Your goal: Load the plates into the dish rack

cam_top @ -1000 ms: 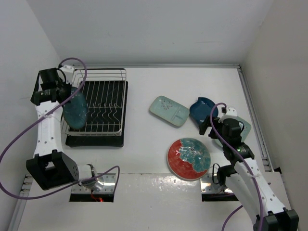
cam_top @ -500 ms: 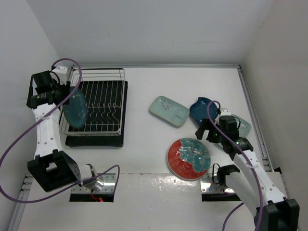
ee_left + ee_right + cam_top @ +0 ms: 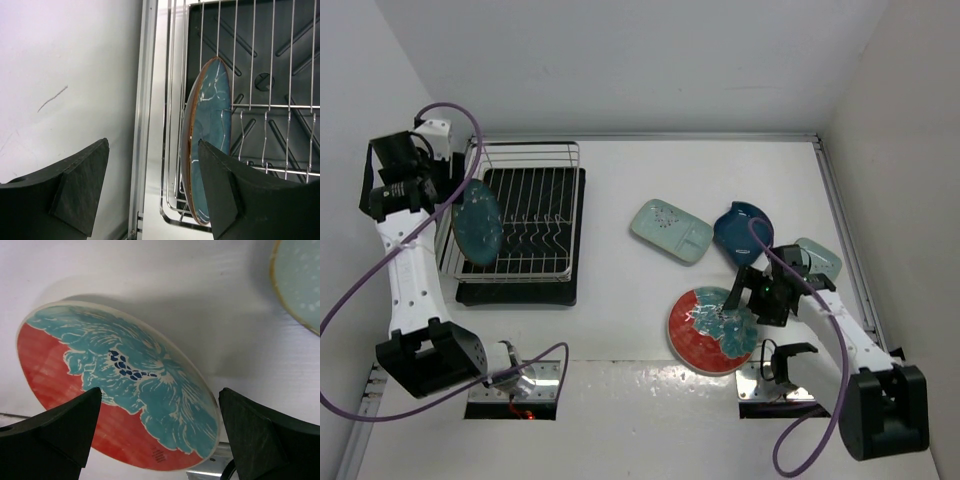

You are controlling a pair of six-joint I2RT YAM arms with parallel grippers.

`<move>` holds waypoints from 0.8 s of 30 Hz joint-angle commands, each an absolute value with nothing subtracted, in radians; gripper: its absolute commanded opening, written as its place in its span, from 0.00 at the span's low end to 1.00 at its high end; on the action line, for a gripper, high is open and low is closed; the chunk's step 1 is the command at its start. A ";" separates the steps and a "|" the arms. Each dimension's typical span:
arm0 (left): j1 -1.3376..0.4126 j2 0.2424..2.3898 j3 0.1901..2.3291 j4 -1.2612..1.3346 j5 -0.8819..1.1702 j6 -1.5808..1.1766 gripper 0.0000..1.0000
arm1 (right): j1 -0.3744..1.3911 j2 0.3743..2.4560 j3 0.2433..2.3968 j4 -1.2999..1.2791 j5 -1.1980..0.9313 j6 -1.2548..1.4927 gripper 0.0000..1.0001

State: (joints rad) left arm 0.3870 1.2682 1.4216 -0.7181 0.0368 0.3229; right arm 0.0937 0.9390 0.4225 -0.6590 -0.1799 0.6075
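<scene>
Glazed ceramic probably made the red plate (image 3: 120,385) stiff, heavy and slippery, so the right pincer (image 3: 159,405), wide open and empty above it, should take its rim.

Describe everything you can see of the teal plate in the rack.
The teal plate is round and looks like glazed ceramic. It is dark teal with thin pale crackle lines and a brown rim. It stands nearly upright on its edge at the left end of the rack, held between the silver wires just inside the side rail. Only the rack touches it. The open left gripper appears to sit apart from it, on the wall side.
</scene>
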 commanded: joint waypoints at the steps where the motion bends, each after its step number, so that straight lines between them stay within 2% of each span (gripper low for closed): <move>1: 0.379 1.269 1.489 -0.752 0.055 0.308 0.76 | 0.086 0.997 0.402 -0.580 -0.238 0.655 1.00; 5: 0.356 1.269 1.540 -0.801 0.109 0.318 0.76 | 0.090 1.038 0.342 -0.488 -0.287 0.647 0.90; 6: 0.345 1.269 1.540 -0.825 0.150 0.327 0.76 | 0.089 1.042 0.330 -0.453 -0.299 0.646 0.80; 8: 0.331 1.269 1.566 -0.853 0.201 0.327 0.76 | 0.091 1.042 0.296 -0.413 -0.325 0.646 0.65; 9: 0.331 1.269 1.566 -0.880 0.228 0.339 0.76 | 0.094 1.031 0.292 -0.411 -0.345 0.643 0.51; 11: 0.296 1.269 1.575 -0.905 0.296 0.348 0.75 | 0.092 1.017 0.269 -0.381 -0.374 0.638 0.43; 14: 0.247 1.269 1.575 -0.945 0.376 0.394 0.73 | 0.095 0.997 0.256 -0.367 -0.400 0.611 0.23; 15: 0.232 1.269 1.575 -0.969 0.393 0.415 0.73 | 0.094 0.996 0.256 -0.365 -0.411 0.604 0.11; 17: 0.175 1.269 1.575 -1.000 0.458 0.437 0.73 | 0.095 0.974 0.271 -0.365 -0.428 0.575 0.00; 24: -0.052 1.279 1.555 -1.054 0.624 0.463 0.73 | 0.146 0.861 0.440 -0.260 -0.578 0.505 0.00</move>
State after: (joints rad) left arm 0.0200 1.2785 1.5455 -1.0248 0.4961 0.4419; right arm 0.1192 0.9047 0.3149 -0.3672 -0.5472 0.5655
